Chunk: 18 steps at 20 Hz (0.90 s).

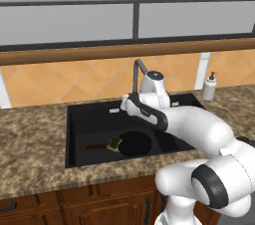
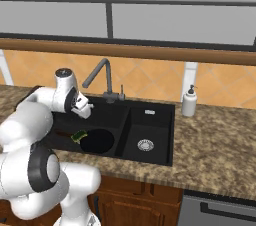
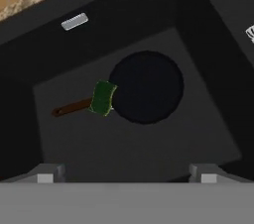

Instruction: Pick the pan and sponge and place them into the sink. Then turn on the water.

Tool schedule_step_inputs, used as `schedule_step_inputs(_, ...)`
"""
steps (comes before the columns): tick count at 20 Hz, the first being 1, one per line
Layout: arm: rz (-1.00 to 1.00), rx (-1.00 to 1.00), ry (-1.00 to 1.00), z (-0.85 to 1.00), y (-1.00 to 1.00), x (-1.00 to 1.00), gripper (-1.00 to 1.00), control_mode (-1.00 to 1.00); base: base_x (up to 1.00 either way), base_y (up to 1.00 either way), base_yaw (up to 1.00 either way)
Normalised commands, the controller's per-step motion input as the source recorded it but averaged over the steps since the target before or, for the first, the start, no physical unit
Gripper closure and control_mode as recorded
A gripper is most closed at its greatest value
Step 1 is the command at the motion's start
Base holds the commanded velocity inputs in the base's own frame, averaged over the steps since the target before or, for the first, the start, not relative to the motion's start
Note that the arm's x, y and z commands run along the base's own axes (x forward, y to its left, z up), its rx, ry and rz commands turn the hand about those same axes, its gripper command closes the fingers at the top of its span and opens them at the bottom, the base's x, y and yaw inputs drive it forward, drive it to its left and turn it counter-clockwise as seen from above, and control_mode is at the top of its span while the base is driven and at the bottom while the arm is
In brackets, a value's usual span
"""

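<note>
The black pan (image 3: 146,86) lies flat on the floor of the sink's (image 1: 74,119) large basin, its brown handle (image 3: 72,107) pointing away from the smaller basin. The green sponge (image 3: 102,97) rests where the handle meets the pan's rim. Both also show in the base views: the pan (image 1: 135,144) (image 2: 97,141) and the sponge (image 1: 115,143) (image 2: 79,135). My gripper (image 3: 127,174) hangs open above the basin with nothing between its fingers; it is up near the faucet (image 2: 102,77), well clear of the pan. No water runs from the spout.
A white soap dispenser (image 2: 189,101) stands on the speckled counter right of the sink. The smaller basin (image 2: 147,130) holds a silver drain (image 2: 145,145). The gooseneck faucet (image 1: 139,69) rises behind the sink, close to my hand.
</note>
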Motion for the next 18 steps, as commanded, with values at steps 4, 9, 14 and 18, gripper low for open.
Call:
schedule_step_inputs(4, 0.0, 0.03, 0.0, 0.0, -0.73, -0.18, -1.0, -1.0, 0.0, 0.0, 0.0)
schedule_step_inputs(9, 0.0, 0.01, 0.0, 0.0, -0.7, -0.26, -1.0, -1.0, 0.0, 0.0, 0.0)
schedule_step_inputs(14, 0.0, 0.03, 0.0, 0.0, -0.65, 0.0, -1.0, -1.0, 0.0, 0.0, 0.0)
schedule_step_inputs(18, 0.0, 0.08, 0.0, -0.01, -0.5, 0.4, -1.0, -1.0, 0.0, 0.0, 0.0)
